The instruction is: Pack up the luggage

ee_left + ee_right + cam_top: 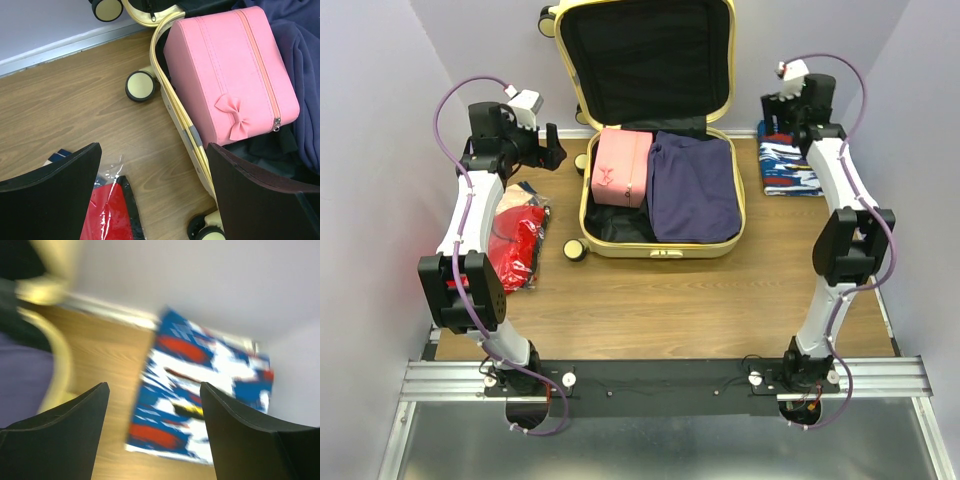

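Observation:
The pale-yellow luggage (732,200) lies open at the table's back middle, its black-lined lid upright. Inside sit a pink pouch (621,167) with a bow on the left and a folded navy garment (692,186) on the right. My left gripper (552,150) is open and empty, raised left of the luggage; its view shows the luggage rim (176,115), the pouch (235,70) and a red bagged item (106,212). My right gripper (785,118) is open and empty above a folded blue, white and red cloth (790,166), which looks blurred in the right wrist view (200,390).
The red garment in clear plastic (515,245) lies on the table at the left beside the left arm. The luggage wheels (574,250) stick out on its left side. Walls close in the table at the back and both sides.

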